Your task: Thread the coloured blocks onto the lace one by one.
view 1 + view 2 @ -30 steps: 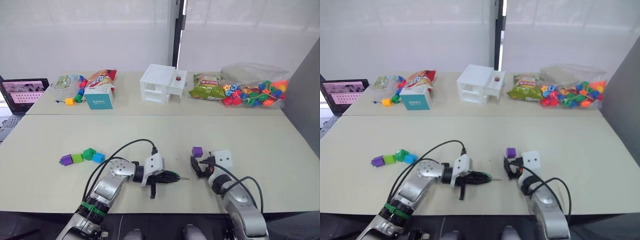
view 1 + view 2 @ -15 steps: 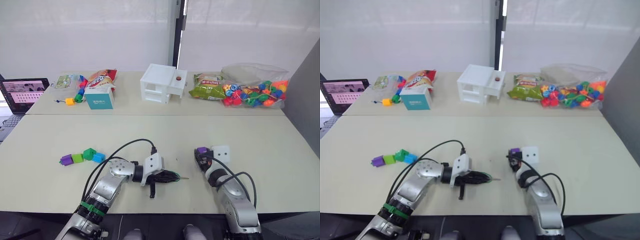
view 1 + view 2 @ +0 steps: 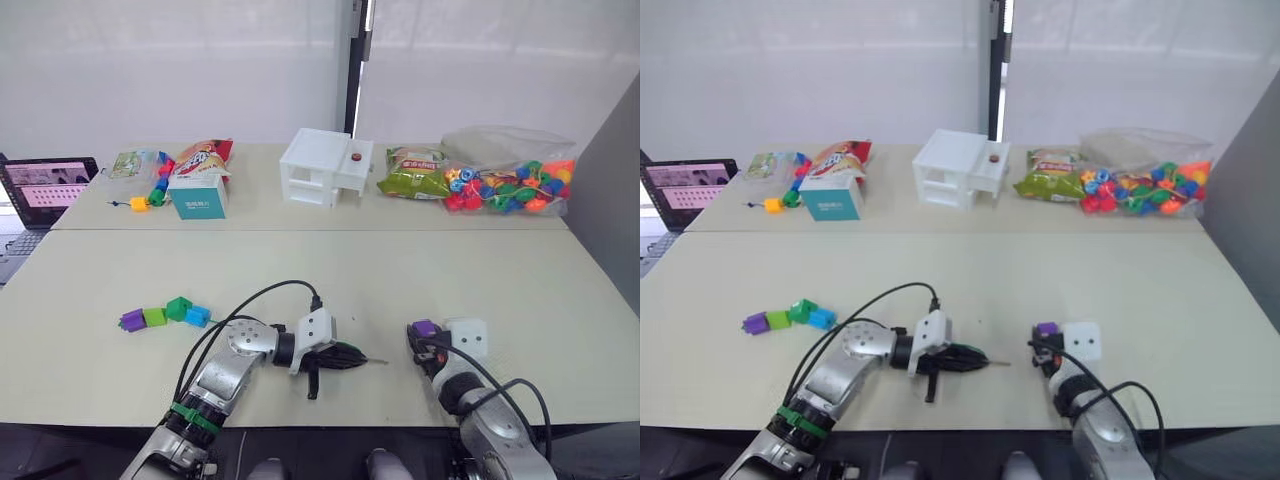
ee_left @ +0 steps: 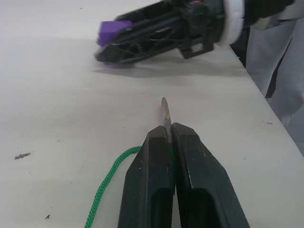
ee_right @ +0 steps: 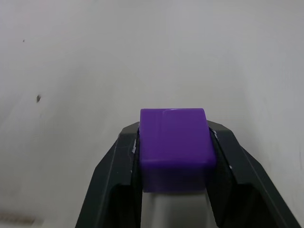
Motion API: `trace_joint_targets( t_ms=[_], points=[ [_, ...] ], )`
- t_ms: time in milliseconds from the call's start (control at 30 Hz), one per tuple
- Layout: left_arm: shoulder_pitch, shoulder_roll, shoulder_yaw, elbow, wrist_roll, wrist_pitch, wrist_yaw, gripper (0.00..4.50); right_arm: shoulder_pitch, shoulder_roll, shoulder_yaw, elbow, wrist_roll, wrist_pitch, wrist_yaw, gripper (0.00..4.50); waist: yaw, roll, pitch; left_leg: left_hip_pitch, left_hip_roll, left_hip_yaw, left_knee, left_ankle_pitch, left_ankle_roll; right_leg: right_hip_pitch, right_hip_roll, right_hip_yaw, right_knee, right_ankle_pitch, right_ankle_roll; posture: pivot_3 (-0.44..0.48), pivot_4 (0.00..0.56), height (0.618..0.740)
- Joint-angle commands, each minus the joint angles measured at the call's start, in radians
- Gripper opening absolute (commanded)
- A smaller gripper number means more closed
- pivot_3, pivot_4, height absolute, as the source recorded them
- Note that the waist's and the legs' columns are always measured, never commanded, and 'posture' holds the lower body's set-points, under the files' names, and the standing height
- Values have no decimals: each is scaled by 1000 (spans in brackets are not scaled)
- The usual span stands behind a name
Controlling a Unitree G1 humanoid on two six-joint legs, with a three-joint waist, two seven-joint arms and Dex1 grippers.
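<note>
— What have your left jaws (image 4: pixel 170 130) got hold of?

— They are closed tight on the lace (image 4: pixel 107 185). Its stiff dark tip (image 4: pixel 164 114) sticks out a little past my fingertips, and the green cord trails back from them along the tabletop (image 3: pixel 330 270). That hand lies low near the front edge of the tabletop, with the tip aimed across at my other hand.

— And your right jaws (image 5: pixel 173 156)?

— Clamped on a purple block (image 5: pixel 175 145), one finger (image 5: pixel 121 175) pressed to each side of it. The block sits at the very ends of the fingers, just above the tabletop.

— How close are the block and the tip?

— Near, but apart. In the left wrist view the right jaws come in sideways ahead of the tip, the block at their end, and bare tabletop shows between the two.

— Where are the other blocks?

— Off to my left, well apart from both hands: a short row on the tabletop, touching one another, a second purple block (image 3: pixel 131 320), a light green block (image 3: pixel 154 316), a dark green block (image 3: pixel 178 308) and a blue block (image 3: pixel 197 316).

— Anything farther back?

— A white box (image 3: pixel 326 167), snack packets, and a clear bag of coloured beads (image 3: pixel 510 185).
</note>
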State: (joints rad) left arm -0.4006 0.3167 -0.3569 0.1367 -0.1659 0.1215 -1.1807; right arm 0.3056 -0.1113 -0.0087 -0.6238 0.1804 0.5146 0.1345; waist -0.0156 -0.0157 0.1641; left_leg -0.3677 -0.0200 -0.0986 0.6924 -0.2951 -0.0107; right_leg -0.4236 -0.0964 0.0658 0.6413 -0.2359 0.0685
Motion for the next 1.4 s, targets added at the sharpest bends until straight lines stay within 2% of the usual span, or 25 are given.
trace_joint_targets(
  t_ms=[33,233,300,400,500,533,667,767,867,967,1033,1100,1233,1400],
  points=[
    [-24,-11,-5,6,-16,-31,-20,0,34,23,13,-77,17,33,-29,1186,3,0,0,0,0,0,0,0,0,0,0,0,0,0,0,0,150,740],
    [-51,-24,-10,49,-13,-53,-38,0,76,28,25,-135,22,112,-47,1186,9,0,0,0,0,-3,-1,0,0,0,0,-2,0,-1,-1,0,150,740],
    [-55,-27,-9,58,-12,-59,-40,0,65,17,3,-155,40,121,-33,2237,10,0,0,0,0,-3,-1,0,0,0,0,-2,0,-1,-1,0,150,740],
    [-58,-30,-7,65,-12,-64,-41,0,49,-7,-25,-193,73,138,-9,3245,10,0,0,0,0,-3,-2,0,0,0,0,-2,-1,-1,-1,0,150,740],
    [-62,-35,-5,78,-11,-73,-40,0,2,-77,-115,-287,173,210,56,4270,9,0,0,-1,0,-3,-2,0,0,1,0,-2,-2,-1,-1,0,150,740],
    [-63,-37,-4,83,-11,-77,-39,0,-24,-117,-167,-310,223,240,84,4447,8,0,0,-1,-1,-2,-1,0,0,1,-1,-2,-3,-1,-1,0,150,740],
    [-68,-46,-2,102,-8,-89,-33,0,-145,-293,-345,-306,408,342,184,4447,2,0,0,0,0,-1,0,0,0,3,0,-2,-3,-1,-1,0,150,740],
    [-71,-63,4,110,-6,-97,-14,0,-259,-551,-383,-198,482,403,374,4447,-4,0,0,0,0,0,0,0,0,3,1,-1,-2,-1,-1,0,150,740],
    [-64,-72,3,98,-3,-97,2,0,-304,-852,-279,-102,434,343,634,4447,-1,0,0,0,0,1,1,0,1,4,1,0,-3,-1,-1,0,150,740],
    [-52,-73,1,82,-3,-92,13,0,-355,-1053,-160,-2,356,218,840,4447,1,0,1,0,1,0,0,-1,1,4,1,-1,-3,-1,-1,0,150,740],
    [-47,-73,2,74,-3,-90,21,0,-410,-1130,-68,61,284,120,939,4447,1,0,1,-1,1,1,1,-1,2,4,1,-1,-4,-1,-1,0,150,740],
    [-45,-73,4,71,-3,-89,30,0,-492,-1166,40,126,200,20,1031,4447,1,0,1,-1,1,2,2,-1,2,4,0,-1,-6,-1,-1,0,150,740],
    [-35,-74,6,53,-2,-82,52,0,-720,-1092,259,285,22,-133,1158,4447,-3,-1,1,-1,2,4,1,-1,1,4,1,0,-11,-1,0,0,150,740],
    [-22,-74,6,29,-1,-72,77,0,-838,-1022,371,397,-95,-217,1248,4447,5,0,1,-2,2,4,1,0,1,2,0,0,-9,0,0,0,150,740]
  ],
)
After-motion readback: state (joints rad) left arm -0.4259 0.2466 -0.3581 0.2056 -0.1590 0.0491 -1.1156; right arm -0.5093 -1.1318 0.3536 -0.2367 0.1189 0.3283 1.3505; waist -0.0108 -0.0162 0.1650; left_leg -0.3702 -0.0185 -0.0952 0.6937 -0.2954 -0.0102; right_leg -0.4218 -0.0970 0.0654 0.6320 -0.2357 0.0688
